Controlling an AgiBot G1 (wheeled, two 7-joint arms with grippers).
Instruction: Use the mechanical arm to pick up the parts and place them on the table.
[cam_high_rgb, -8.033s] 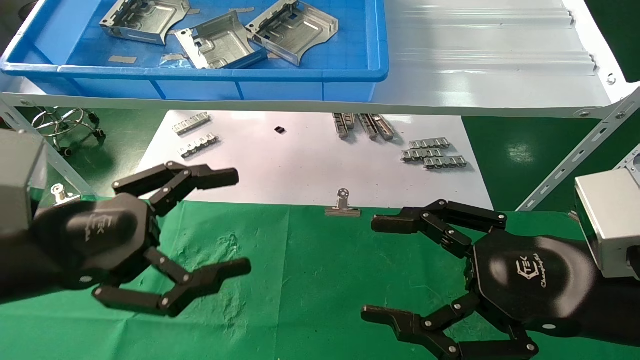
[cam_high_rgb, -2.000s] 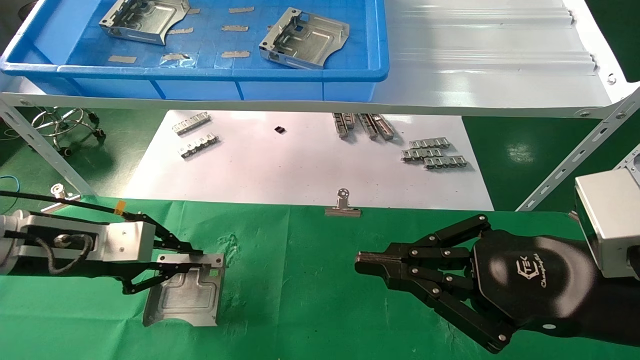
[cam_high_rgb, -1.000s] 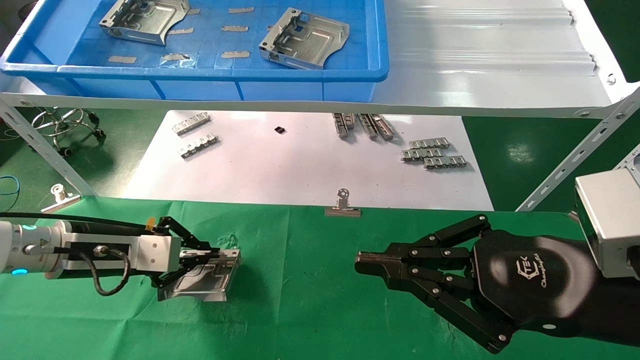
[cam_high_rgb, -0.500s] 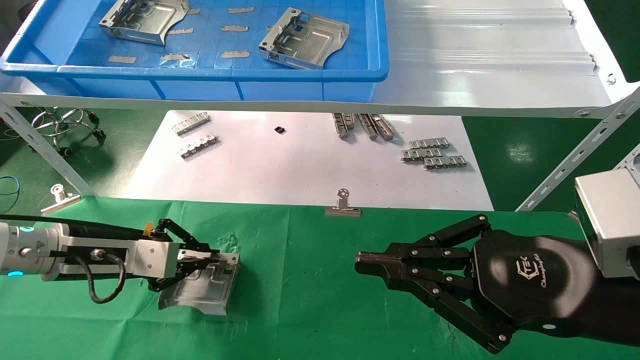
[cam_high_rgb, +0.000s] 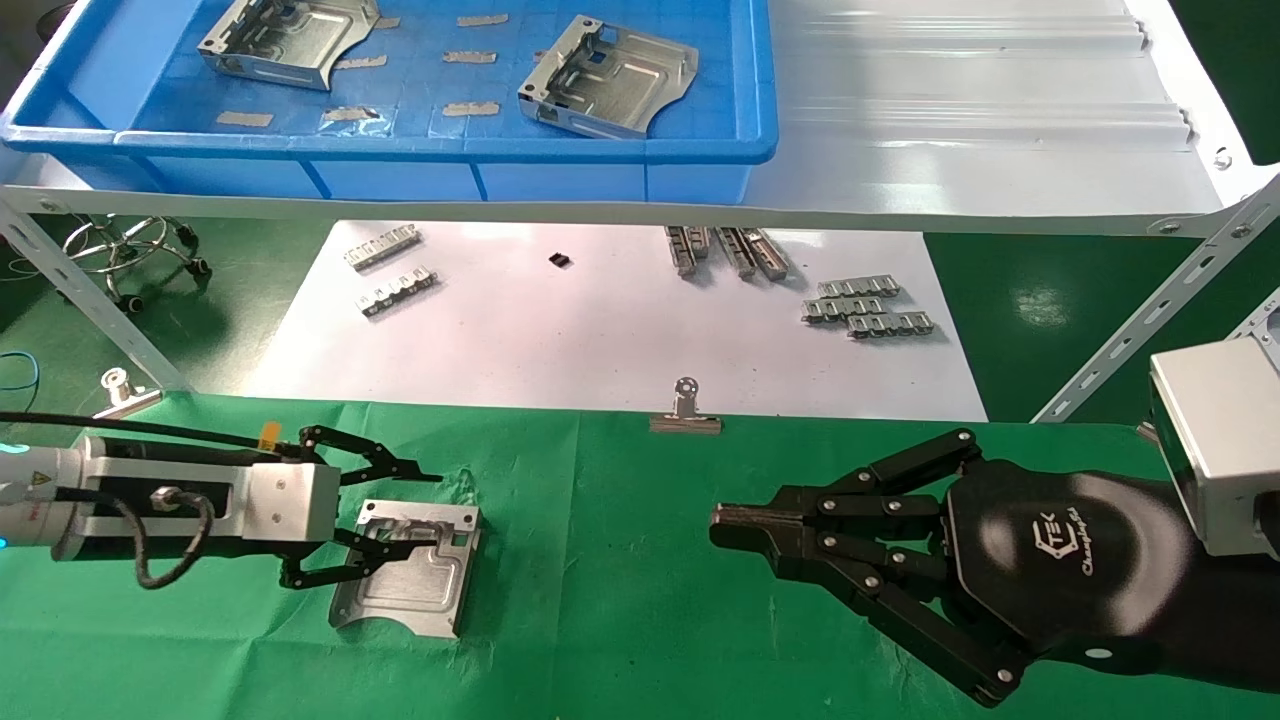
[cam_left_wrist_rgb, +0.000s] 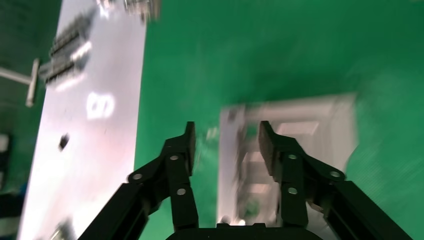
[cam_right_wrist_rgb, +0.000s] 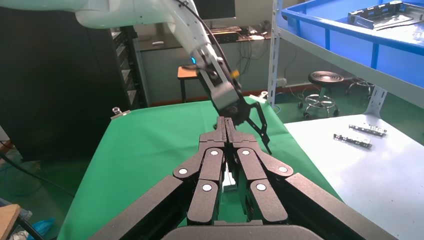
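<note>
Release step: part (cam_high_rgb: 408, 568) flat on green tabletop (cam_high_rgb: 620, 560), left tool (cam_high_rgb: 395, 510) spread open, straddling its far edge. Right tool (cam_high_rgb: 735, 528) clenched, parked at right. Next: back left tool out, reach bin (cam_high_rgb: 420, 150) for another.

The green cloth table (cam_high_rgb: 620, 560) lies bare between the left gripper (cam_high_rgb: 420, 510), spread over a metal plate (cam_high_rgb: 405, 585), and the closed right gripper (cam_high_rgb: 735, 528); a binder clip (cam_high_rgb: 686, 410) sits at its far edge; beyond, the white shelf (cam_high_rgb: 900, 190) with its blue bin (cam_high_rgb: 400, 150) overhangs the white sheet (cam_high_rgb: 600, 330) strewn with toothed strips (cam_high_rgb: 865, 310).
</note>
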